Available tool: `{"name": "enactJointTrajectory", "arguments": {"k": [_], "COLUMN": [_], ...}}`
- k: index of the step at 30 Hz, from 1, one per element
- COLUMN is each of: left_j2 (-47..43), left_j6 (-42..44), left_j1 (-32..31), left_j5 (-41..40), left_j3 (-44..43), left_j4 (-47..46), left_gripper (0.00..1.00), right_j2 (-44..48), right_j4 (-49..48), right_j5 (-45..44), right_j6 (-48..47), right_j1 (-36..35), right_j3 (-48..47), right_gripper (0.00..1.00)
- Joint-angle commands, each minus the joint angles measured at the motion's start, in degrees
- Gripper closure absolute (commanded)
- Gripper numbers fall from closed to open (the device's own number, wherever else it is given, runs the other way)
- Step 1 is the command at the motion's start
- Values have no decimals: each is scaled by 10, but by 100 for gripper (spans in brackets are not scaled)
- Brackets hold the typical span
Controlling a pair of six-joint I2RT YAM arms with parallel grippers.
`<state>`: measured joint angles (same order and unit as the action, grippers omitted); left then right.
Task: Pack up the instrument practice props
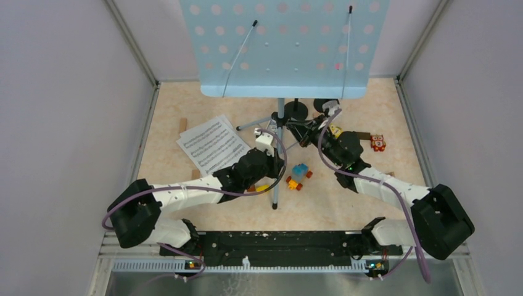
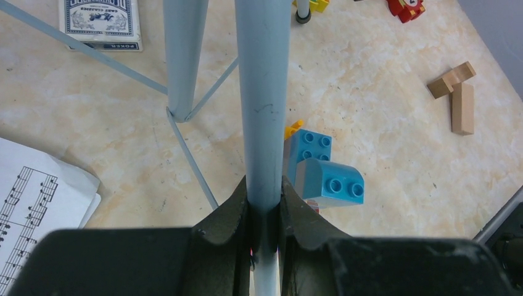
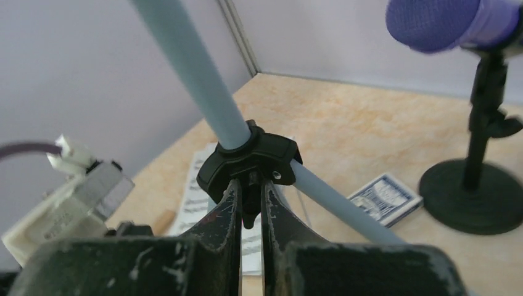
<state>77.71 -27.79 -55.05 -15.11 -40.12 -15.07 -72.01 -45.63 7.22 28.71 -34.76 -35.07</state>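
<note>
The pale blue perforated music desk stands on its pole at the back, with tripod legs spread on the floor. My left gripper is shut on one pale blue tripod leg, which runs between the jaws. My right gripper is shut on the black knob of the tripod collar, also seen from above. White sheet-music pages lie to the left. A purple microphone sits in a black round-based holder. A second holder base stands beside it. The pink microphone is hidden.
Blue toy bricks lie just right of the held leg. Wooden blocks and a red toy lie to the right. A blue-white card box lies near the holder. Grey walls enclose the table on three sides.
</note>
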Motion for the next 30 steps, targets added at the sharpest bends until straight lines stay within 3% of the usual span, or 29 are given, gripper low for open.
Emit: {"name": "enactJointTrajectory", "arguments": {"k": [1, 4, 8, 14, 17, 19, 21, 25, 30], "left_j2": [-2, -7, -12, -16, -15, -12, -9, -1, 3], "left_j6": [27, 32, 36, 37, 38, 38, 36, 33, 29], "left_j1": [11, 11, 11, 11, 11, 11, 11, 11, 11], "left_j5": [-35, -34, -33, -30, -32, -31, -30, -27, -25], "left_j3": [36, 39, 41, 46, 46, 45, 45, 45, 41], "left_j4": [128, 130, 134, 135, 133, 134, 132, 127, 127], "left_gripper": [100, 100, 100, 100, 100, 100, 100, 100, 100], "right_j2": [37, 43, 64, 93, 92, 99, 123, 164, 219], "right_j4": [-100, -79, 102, 351, 416, 410, 353, 258, 167], "right_j5": [127, 235, 254, 109, 4, -50, -62, -28, -5], "right_j6": [-269, -462, -713, -1074, -1197, -1259, -1288, -1202, -957], "right_j1": [-9, -9, -17, -45, -56, -59, -62, -63, -62], "right_j3": [43, 60, 32, -13, -25, -12, 17, 39, 48], "right_gripper": [100, 100, 100, 100, 100, 100, 100, 87, 48]}}
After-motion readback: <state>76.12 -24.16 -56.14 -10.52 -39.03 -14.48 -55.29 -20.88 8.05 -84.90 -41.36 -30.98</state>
